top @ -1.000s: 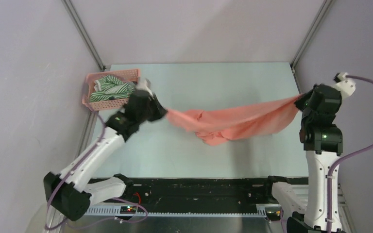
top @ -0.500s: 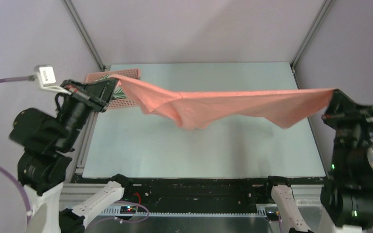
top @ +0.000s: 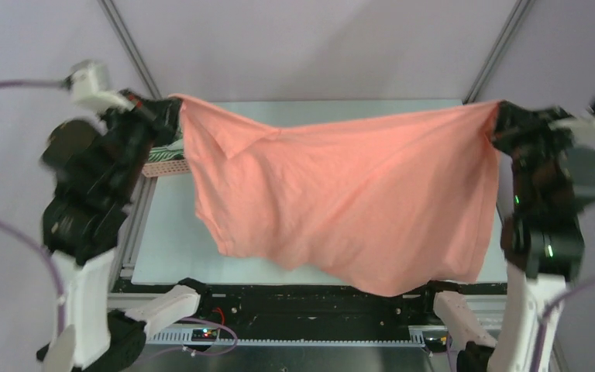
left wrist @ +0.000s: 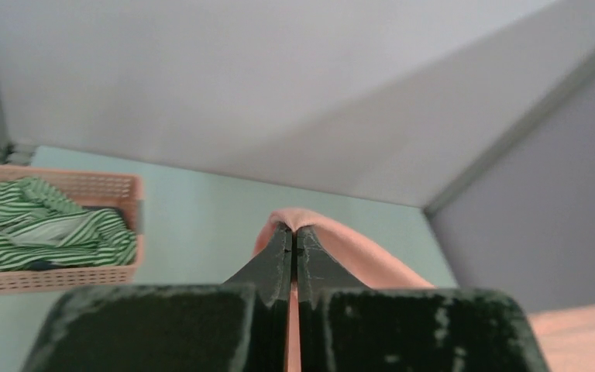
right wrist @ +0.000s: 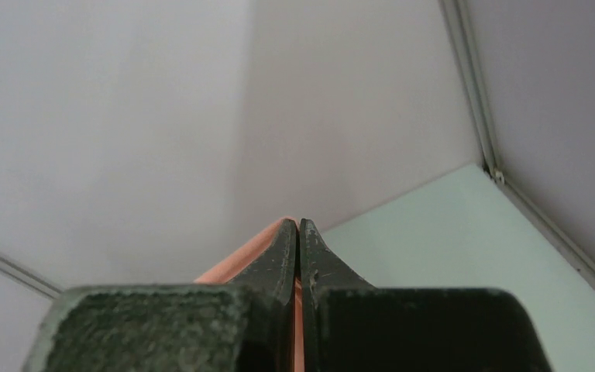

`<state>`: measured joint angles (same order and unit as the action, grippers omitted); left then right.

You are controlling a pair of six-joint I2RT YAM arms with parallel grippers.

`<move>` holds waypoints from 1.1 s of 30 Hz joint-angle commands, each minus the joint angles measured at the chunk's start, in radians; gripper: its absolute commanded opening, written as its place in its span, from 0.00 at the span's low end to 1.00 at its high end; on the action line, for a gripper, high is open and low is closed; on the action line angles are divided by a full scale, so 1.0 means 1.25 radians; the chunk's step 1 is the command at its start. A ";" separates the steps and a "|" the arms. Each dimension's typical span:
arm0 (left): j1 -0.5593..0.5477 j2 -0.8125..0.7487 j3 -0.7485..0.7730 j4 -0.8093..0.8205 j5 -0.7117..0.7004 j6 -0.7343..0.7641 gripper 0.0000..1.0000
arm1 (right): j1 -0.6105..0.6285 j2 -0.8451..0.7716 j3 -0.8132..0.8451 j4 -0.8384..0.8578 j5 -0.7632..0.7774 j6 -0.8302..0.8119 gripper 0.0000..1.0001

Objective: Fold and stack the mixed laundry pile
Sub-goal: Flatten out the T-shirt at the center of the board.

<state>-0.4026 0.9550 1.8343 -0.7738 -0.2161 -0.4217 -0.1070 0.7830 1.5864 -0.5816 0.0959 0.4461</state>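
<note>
The salmon-pink shirt (top: 341,201) hangs spread wide in the air between both arms, high above the table. My left gripper (top: 177,105) is shut on its upper left corner, and pink cloth (left wrist: 333,236) shows pinched between the fingers in the left wrist view. My right gripper (top: 497,112) is shut on the upper right corner, with a strip of the shirt (right wrist: 240,260) beside its fingers. The green-and-white striped garment (left wrist: 42,229) lies in the pink basket (left wrist: 54,279). The dark navy-grey garment is mostly hidden.
The pink lattice basket (top: 163,164) sits at the table's far left, mostly hidden behind the left arm and shirt. The pale green table (top: 163,240) shows below the cloth. Grey walls and metal corner posts (top: 128,46) close in the sides and back.
Both arms have risen and drawn toward the camera, lifting the pink shirt off the table. It went from a sagging bunched strip to a wide hanging sheet.
</note>
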 commanded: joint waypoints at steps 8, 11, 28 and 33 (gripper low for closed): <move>0.200 0.577 0.373 0.059 0.033 0.043 0.00 | -0.013 0.449 0.062 0.375 -0.049 -0.077 0.00; 0.248 0.701 0.581 0.064 0.112 -0.047 0.00 | -0.025 0.560 0.168 0.396 -0.096 -0.084 0.00; 0.278 0.261 0.094 0.248 0.345 -0.110 0.00 | -0.032 0.334 0.087 0.305 -0.087 -0.206 0.00; 0.213 -0.001 -0.395 0.249 0.348 -0.113 0.00 | -0.032 0.125 -0.250 0.203 -0.031 -0.122 0.00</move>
<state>-0.0818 1.0691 1.7035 -0.4320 0.1848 -0.5678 -0.1410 1.0470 1.4822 -0.2241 -0.0181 0.2337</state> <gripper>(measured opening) 0.011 0.010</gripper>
